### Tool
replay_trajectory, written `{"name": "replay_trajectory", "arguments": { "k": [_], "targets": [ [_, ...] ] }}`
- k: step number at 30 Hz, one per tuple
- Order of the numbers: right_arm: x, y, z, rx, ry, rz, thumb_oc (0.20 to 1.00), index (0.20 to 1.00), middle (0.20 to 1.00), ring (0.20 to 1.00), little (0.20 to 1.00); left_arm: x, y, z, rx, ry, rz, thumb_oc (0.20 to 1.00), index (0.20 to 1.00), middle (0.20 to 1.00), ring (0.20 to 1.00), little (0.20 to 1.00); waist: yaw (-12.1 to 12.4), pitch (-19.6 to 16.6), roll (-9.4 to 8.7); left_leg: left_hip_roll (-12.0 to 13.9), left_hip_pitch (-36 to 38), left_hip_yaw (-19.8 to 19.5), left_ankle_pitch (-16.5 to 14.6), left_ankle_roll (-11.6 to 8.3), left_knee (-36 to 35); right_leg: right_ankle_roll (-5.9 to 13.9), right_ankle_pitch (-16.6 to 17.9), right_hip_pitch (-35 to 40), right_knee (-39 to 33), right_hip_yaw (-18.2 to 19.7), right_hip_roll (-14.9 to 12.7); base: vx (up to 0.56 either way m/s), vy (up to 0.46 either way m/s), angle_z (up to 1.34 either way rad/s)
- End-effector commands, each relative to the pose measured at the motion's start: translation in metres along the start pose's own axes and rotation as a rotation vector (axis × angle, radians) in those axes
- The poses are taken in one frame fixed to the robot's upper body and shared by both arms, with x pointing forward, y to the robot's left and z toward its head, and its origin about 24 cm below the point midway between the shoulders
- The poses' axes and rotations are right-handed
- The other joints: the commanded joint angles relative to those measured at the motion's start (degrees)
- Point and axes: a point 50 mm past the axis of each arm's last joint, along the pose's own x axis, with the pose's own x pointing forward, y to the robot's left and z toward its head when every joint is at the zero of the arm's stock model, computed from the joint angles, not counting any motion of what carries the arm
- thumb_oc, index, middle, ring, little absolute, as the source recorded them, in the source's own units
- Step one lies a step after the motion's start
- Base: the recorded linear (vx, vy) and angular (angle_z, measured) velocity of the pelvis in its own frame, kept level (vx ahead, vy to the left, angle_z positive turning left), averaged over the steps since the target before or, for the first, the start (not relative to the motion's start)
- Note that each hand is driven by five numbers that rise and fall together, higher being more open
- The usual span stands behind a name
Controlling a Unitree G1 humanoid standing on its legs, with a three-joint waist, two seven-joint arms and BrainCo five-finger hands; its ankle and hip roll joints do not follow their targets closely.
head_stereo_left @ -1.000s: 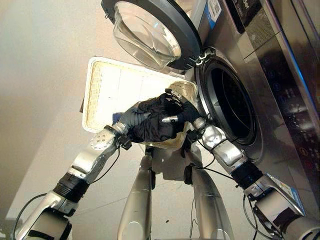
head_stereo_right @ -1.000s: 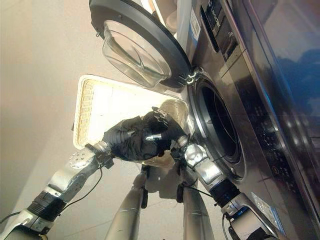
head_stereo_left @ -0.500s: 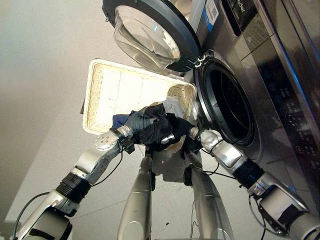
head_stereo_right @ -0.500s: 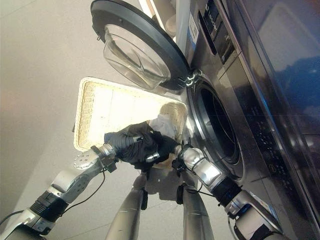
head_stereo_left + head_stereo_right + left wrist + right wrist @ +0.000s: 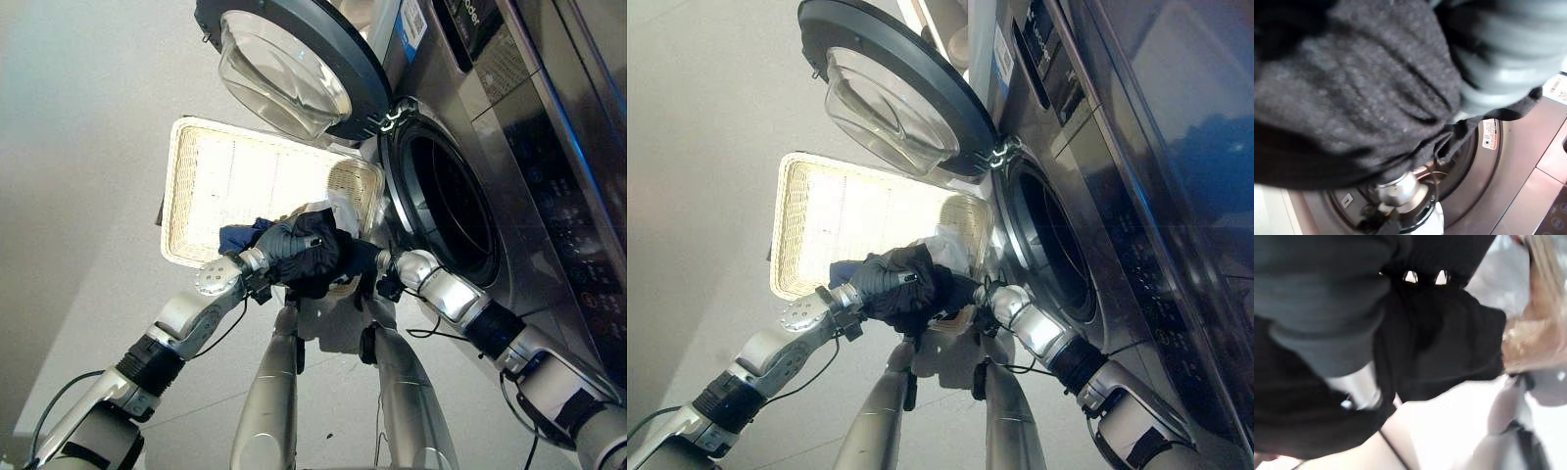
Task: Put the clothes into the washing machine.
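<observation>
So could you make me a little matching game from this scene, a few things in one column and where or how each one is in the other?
Things:
1. round glass-windowed washing machine door
2. cream woven plastic laundry basket
3. dark bundled garment
4. dark round drum opening

States:
A. lifted at the basket's near edge, between the two arms
B. swung wide open above the basket
C. standing on the floor beside the machine's front
D. uncovered, with no clothes seen inside

Pairs: 1-B, 2-C, 3-A, 4-D
</observation>
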Motion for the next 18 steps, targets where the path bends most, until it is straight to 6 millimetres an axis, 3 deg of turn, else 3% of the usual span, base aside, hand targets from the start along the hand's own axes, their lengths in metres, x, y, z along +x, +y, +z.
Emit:
{"name": "replay_trajectory", "arguments": {
  "k": [1, 6, 7, 9, 10, 11, 12, 15, 18],
  "targets": [
    [0.013, 0.026, 0.02, 0.186, -0.157, 0.018, 0.2, 0.2, 0.2, 0.2, 0.2, 0.022, -0.049, 0.038, -0.115, -0.3, -0.211, 0.2, 0.2, 0.2, 0.2, 0.2, -2.1, -1.4, 3.07, -3.2, -3.0, 2.0, -0.5, 1.85, 0.9, 7.02, -2.6, 0.2, 0.7, -1.2, -2.0, 0.0, 0.054, -0.12],
    [0.01, 0.031, 0.007, 0.36, -0.146, -0.001, 0.2, 0.2, 0.2, 0.2, 0.2, 0.022, -0.047, 0.028, -0.169, -0.323, -0.15, 0.2, 0.2, 0.2, 0.2, 0.2, -2.8, -1.4, 3.22, -3.1, -3.1, 2.5, -0.5, 1.91, 0.5, 6.94, -2.6, -0.2, 0.5, -0.7, -1.7, 0.01, 0.025, -0.14],
    [0.009, 0.033, 0.003, 0.423, -0.147, -0.006, 0.2, 0.2, 0.2, 0.2, 0.2, 0.022, -0.045, 0.023, -0.17, -0.317, -0.082, 0.41, 0.41, 0.41, 0.41, 0.41, -3.0, -1.4, 3.22, -3.0, -2.7, 2.6, -0.8, 1.91, 0.5, 6.95, -2.9, 0.0, 0.5, -0.6, -1.6, 0.02, 0.001, -0.06],
    [0.009, 0.033, 0.003, 0.423, -0.147, -0.006, 0.2, 0.2, 0.2, 0.2, 0.2, 0.022, -0.045, 0.023, -0.17, -0.317, -0.082, 0.41, 0.41, 0.41, 0.41, 0.41, -3.0, -1.4, 3.22, -3.0, -2.7, 2.6, -0.8, 1.91, 0.5, 6.95, -2.9, 0.0, 0.5, -0.6, -1.6, 0.0, 0.0, -0.03],
    [0.009, 0.032, 0.004, 0.43, -0.15, -0.008, 0.2, 0.2, 0.2, 0.2, 0.2, 0.022, -0.043, 0.024, -0.163, -0.322, -0.062, 0.561, 0.561, 0.561, 0.561, 0.561, -3.1, -1.4, 3.2, -3.0, -3.1, 2.6, -0.5, 1.91, 0.5, 6.93, -2.6, -0.3, 0.4, -0.5, -1.6, 0.02, -0.028, -0.07],
    [0.009, 0.031, 0.0, 0.545, -0.155, -0.031, 0.2, 0.2, 0.2, 0.2, 0.2, 0.02, -0.026, 0.016, -0.2, -0.321, 0.199, 1.0, 1.0, 1.0, 1.0, 1.0, -3.1, -1.4, 3.18, -3.0, -3.4, 2.7, -0.4, 1.93, 0.6, 6.81, -2.6, -0.5, 0.5, -0.5, -1.4, 0.04, -0.052, -0.08],
    [0.009, 0.031, -0.004, 0.569, -0.146, -0.046, 0.2, 0.2, 0.2, 0.2, 0.2, 0.017, -0.016, 0.007, -0.21, -0.31, 0.364, 1.0, 1.0, 1.0, 1.0, 1.0, -3.0, -1.4, 3.13, -3.0, -3.0, 2.5, -0.7, 1.91, 0.6, 6.85, -3.1, -0.2, 0.7, -0.5, -1.3, 0.03, -0.058, -0.03],
    [0.009, 0.029, -0.006, 0.601, -0.151, -0.058, 0.2, 0.2, 0.2, 0.2, 0.2, 0.012, -0.005, 0.0, -0.19, -0.302, 0.536, 1.0, 1.0, 1.0, 1.0, 1.0, -2.9, -1.4, 2.99, -3.1, -3.3, 2.4, -0.6, 1.98, 0.7, 6.84, -3.1, -0.4, 0.8, -0.6, -1.1, 0.01, -0.053, -0.02],
    [0.01, 0.018, -0.006, 0.738, -0.172, -0.106, 0.2, 0.2, 0.2, 0.2, 0.2, -0.003, 0.027, -0.009, -0.055, -0.273, 0.967, 1.0, 1.0, 1.0, 1.0, 1.0, -2.9, -1.4, 2.8, -3.2, -4.3, 2.2, 0.0, 1.89, 0.8, 6.81, -2.9, -1.2, 1.0, -0.5, -0.9, 0.02, -0.074, 0.0]
  ]
}}
